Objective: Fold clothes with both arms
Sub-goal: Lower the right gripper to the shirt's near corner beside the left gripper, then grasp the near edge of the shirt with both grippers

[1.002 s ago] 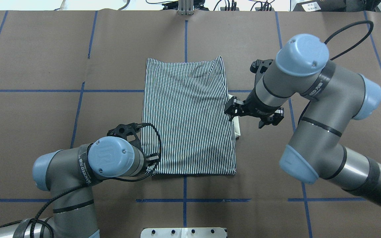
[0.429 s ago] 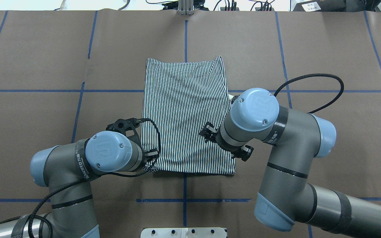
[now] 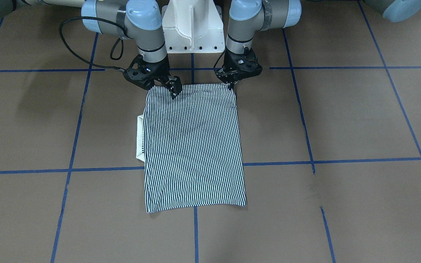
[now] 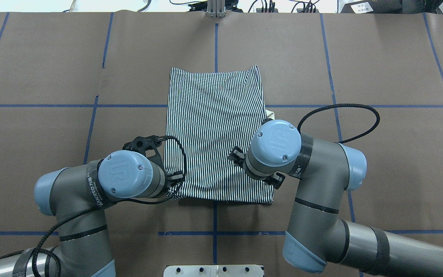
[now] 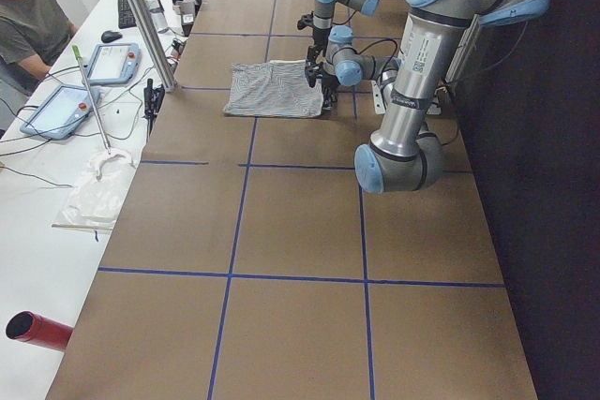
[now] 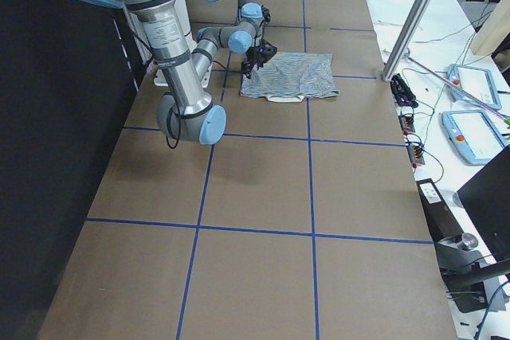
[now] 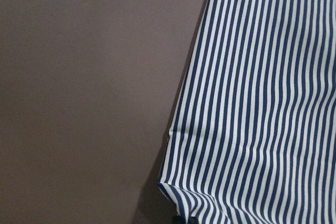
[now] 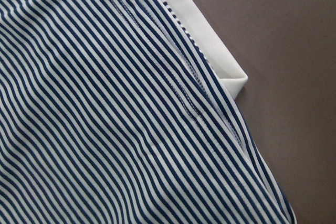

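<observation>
The clothes (image 3: pixel 194 146) are one navy-and-white striped shirt, folded into a flat rectangle (image 4: pixel 217 130) in the middle of the table. A cream collar (image 3: pixel 140 137) pokes out of its right edge (image 8: pixel 210 40). My left gripper (image 3: pixel 231 87) stands at the shirt's near left corner with its fingers pinched together on the fabric, which puckers there (image 7: pixel 189 203). My right gripper (image 3: pixel 172 87) hovers open over the near right corner. In the overhead view both wrists (image 4: pixel 125 179) (image 4: pixel 277 144) cover the fingertips. The wrist views show cloth and table only.
Brown table paper with blue tape lines (image 4: pixel 215 38) surrounds the shirt. The white pedestal base (image 3: pixel 192 25) stands just behind the near edge. A person (image 5: pixel 28 21), tablets (image 5: pixel 112 63) and a metal post (image 5: pixel 141 16) are on the far side.
My right arm swung from beside the collar at the shirt's right edge to above its near right corner. The left arm barely shifted.
</observation>
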Controlling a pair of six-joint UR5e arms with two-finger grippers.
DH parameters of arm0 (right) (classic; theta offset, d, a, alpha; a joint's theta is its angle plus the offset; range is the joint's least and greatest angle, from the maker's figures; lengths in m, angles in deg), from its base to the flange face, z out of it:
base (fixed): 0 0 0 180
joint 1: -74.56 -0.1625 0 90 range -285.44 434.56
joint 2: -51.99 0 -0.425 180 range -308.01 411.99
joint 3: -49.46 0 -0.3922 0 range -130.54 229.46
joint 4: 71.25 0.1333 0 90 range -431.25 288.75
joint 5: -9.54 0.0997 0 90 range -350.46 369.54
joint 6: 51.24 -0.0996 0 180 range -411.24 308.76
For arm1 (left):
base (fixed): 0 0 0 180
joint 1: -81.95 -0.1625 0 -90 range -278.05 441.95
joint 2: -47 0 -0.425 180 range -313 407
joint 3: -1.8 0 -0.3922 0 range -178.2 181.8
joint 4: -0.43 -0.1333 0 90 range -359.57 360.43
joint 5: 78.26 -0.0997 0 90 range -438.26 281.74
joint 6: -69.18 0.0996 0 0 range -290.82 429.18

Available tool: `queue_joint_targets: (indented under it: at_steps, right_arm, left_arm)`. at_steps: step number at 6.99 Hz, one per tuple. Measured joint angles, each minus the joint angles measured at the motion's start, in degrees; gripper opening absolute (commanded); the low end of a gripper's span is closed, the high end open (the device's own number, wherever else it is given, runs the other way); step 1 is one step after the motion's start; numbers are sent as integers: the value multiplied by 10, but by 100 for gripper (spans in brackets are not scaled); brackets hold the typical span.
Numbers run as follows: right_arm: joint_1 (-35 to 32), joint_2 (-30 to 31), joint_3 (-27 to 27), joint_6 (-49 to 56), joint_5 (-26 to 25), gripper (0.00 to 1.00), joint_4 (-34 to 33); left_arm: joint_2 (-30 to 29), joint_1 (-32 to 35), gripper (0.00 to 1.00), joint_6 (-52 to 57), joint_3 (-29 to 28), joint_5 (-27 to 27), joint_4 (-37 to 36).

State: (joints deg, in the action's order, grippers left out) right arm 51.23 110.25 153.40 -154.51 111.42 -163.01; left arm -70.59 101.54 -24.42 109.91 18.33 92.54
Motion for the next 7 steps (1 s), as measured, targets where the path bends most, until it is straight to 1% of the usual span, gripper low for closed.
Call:
queue_joint_targets:
  at_steps: [2,3,4,6,7]
  right_arm:
    - [-6,11,-7,107,-5,100,5]
    - [-11,14,-15,142,-5,100,6]
    - [-15,14,-31,157,-4,100,14]
    - [-17,12,-64,162,-2,100,62]
    - [-16,11,-70,161,-1,100,71]
  left_arm:
    - [0,1,0,0,0,0,1]
    - [0,1,0,0,0,0,1]
    - [1,1,0,0,0,0,0]
    - [0,2,0,-1,0,0,0]
    - [1,2,0,-1,0,0,1]
